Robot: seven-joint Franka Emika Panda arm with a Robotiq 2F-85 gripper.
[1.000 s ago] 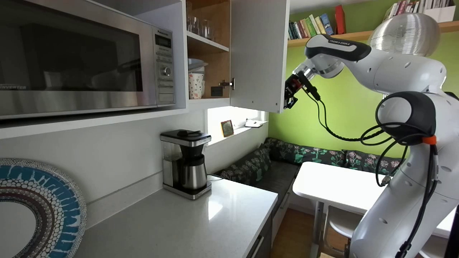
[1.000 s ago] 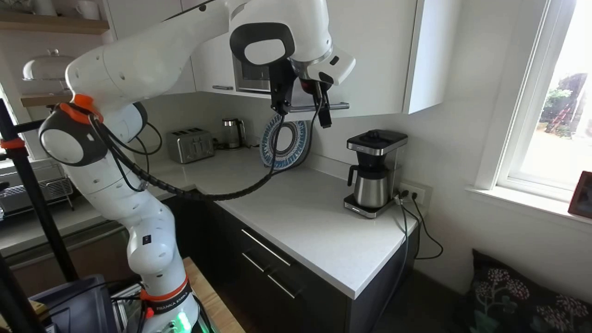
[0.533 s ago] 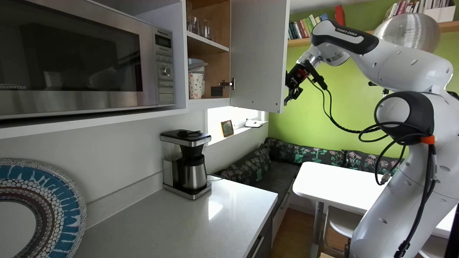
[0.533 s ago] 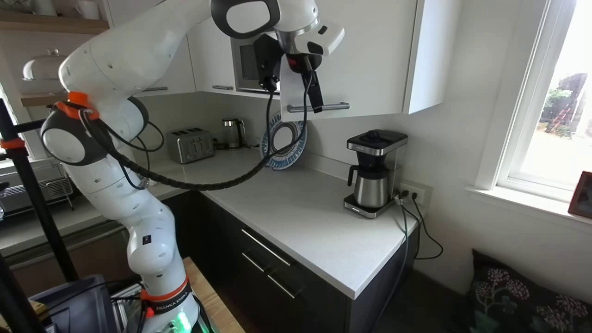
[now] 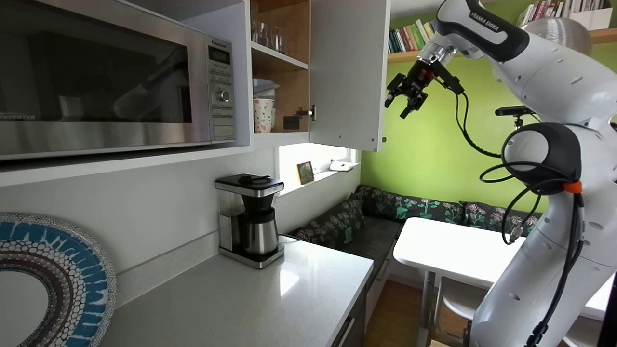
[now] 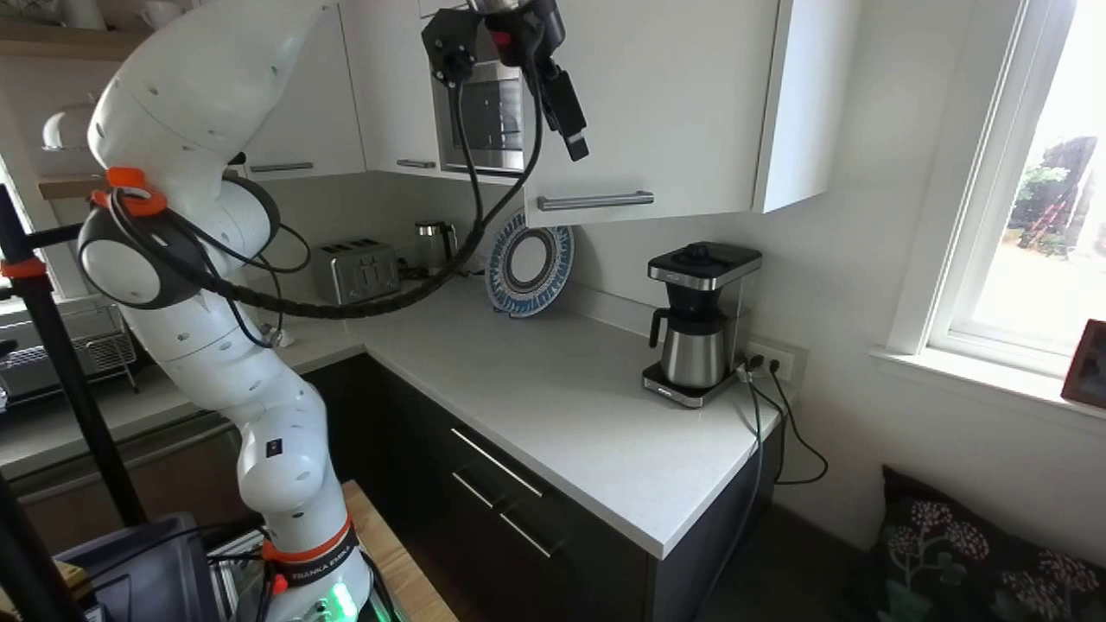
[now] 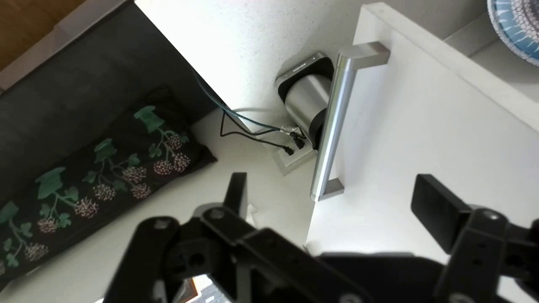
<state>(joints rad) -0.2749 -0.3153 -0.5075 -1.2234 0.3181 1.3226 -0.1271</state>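
Near the bar handle [image 7: 335, 120] of the cabinet door [image 7: 425, 130], the Robotiq gripper [image 7: 330, 187] gapes wide; a coffee maker [image 7: 306, 96] stands farther off.

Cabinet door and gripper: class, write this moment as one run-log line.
gripper: open, holding nothing | cabinet door: open | door handle: lower than gripper, not touched | coffee maker: on countertop, carafe in place

Black pincer [image 5: 395, 109], silver handle [image 7: 332, 126], white door [image 7: 404, 139], pink-flowered black cushion [image 7: 118, 170].
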